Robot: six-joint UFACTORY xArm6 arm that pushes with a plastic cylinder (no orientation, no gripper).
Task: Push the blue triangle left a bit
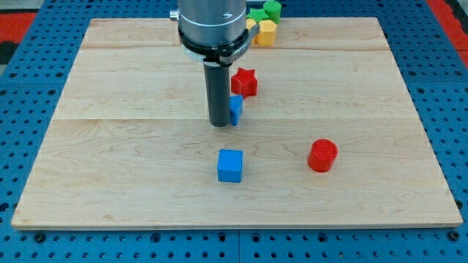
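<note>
The blue triangle (236, 109) lies near the board's middle, mostly hidden behind my rod, with only its right part showing. My tip (220, 124) rests on the board right against the triangle's left side. A red star (244, 82) sits just above and to the right of the triangle. A blue cube (230, 166) lies below my tip, apart from it.
A red cylinder (322, 155) stands at the lower right. At the top edge of the wooden board (110, 146), a yellow block (265, 32) and green blocks (268, 11) cluster behind the arm. Blue pegboard surrounds the board.
</note>
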